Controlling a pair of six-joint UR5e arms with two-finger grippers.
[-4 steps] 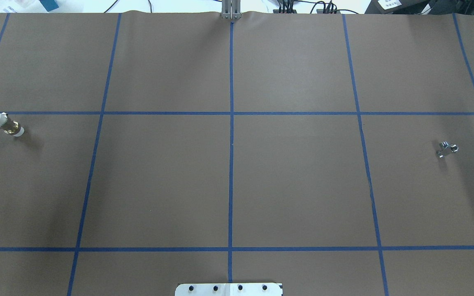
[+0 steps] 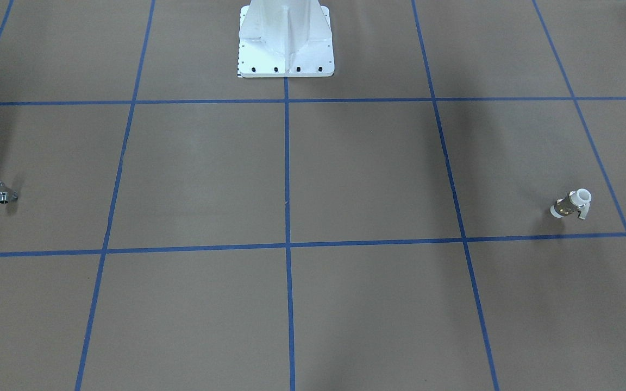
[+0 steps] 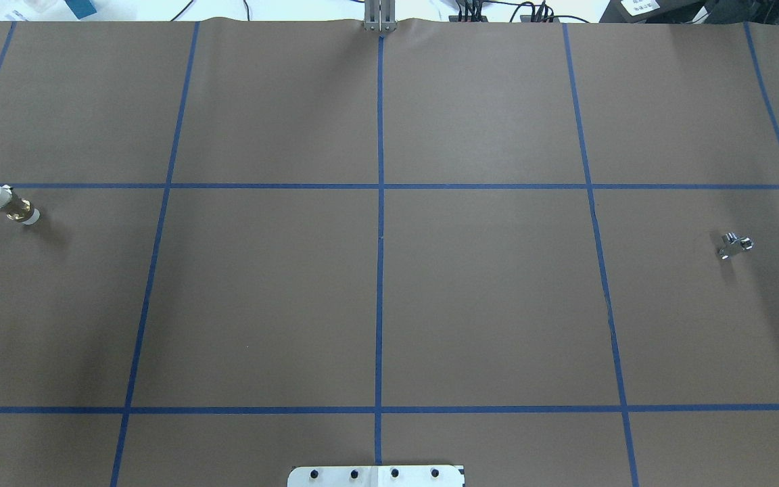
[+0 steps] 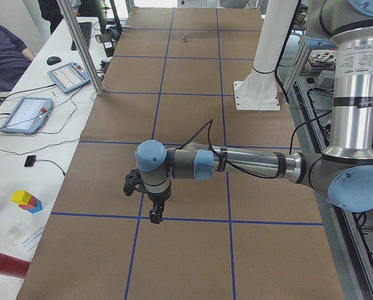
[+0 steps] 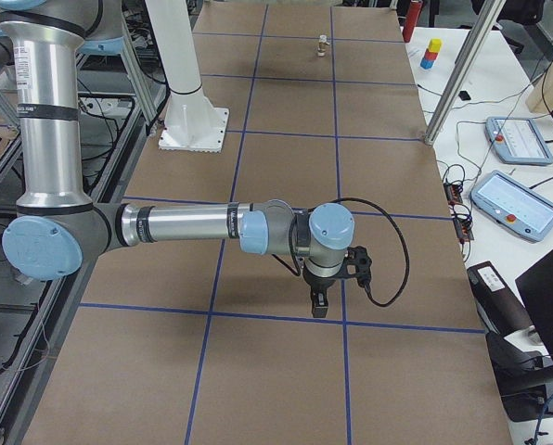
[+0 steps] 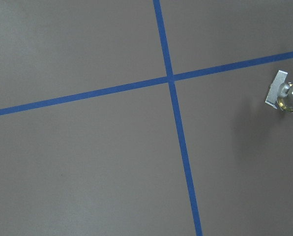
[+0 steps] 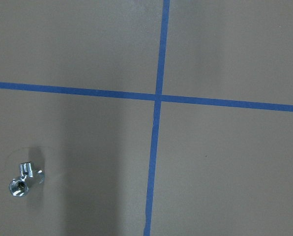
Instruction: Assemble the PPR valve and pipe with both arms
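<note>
The PPR valve [image 3: 9, 205], with white ends and a brass middle, lies at the table's far left; it also shows in the front-facing view [image 2: 571, 203] and at the right edge of the left wrist view [image 6: 289, 93]. The chrome pipe [image 3: 734, 245] lies at the far right, and shows in the front-facing view [image 2: 2, 191] and the right wrist view [image 7: 23, 178]. My left gripper [image 4: 155, 214] and right gripper [image 5: 319, 304] show only in the side views, pointing down over the table. I cannot tell whether they are open or shut.
The white pedestal base [image 2: 286, 41] stands at the robot's edge of the table. Blue tape lines [image 3: 379, 203] grid the brown mat. A side desk holds tablets [image 4: 25, 114], coloured blocks [image 4: 27, 200] and an aluminium post [image 4: 80, 47].
</note>
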